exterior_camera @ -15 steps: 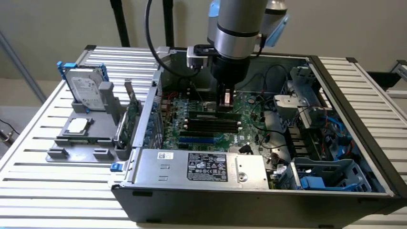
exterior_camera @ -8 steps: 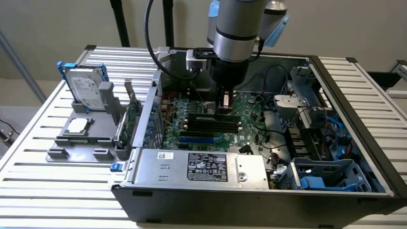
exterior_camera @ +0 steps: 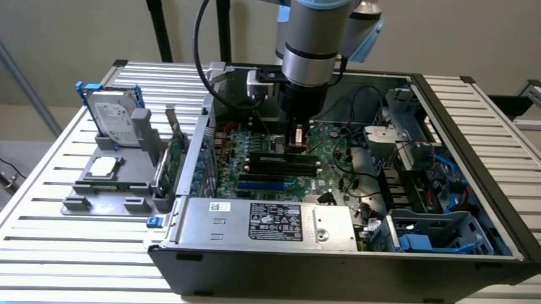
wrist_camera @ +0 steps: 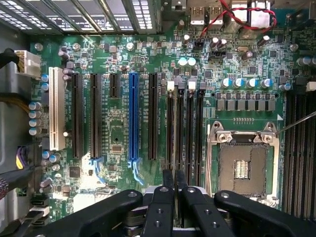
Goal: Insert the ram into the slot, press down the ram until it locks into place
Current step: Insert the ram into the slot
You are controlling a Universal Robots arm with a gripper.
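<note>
My gripper [exterior_camera: 296, 140] hangs low inside the open computer case, right over the row of black memory slots [exterior_camera: 283, 163]. In the wrist view its two black fingers [wrist_camera: 168, 181] stand close together, pinching a thin strip seen edge-on, the ram [wrist_camera: 176, 148]. That strip runs in line with the slots [wrist_camera: 190, 128], over the second of several parallel ones beside the square metal CPU socket [wrist_camera: 242, 165]. Whether the ram's lower edge touches the slot I cannot tell.
A blue slot [wrist_camera: 133, 116] and black card slots [wrist_camera: 94, 116] lie beside the memory slots. Outside the case, on the exterior view's left, a grey fixture [exterior_camera: 106, 190] carries a hard drive [exterior_camera: 114, 117], a processor [exterior_camera: 103, 166] and an upright green expansion card [exterior_camera: 175, 158]. The power supply [exterior_camera: 270, 220] fills the case's near side.
</note>
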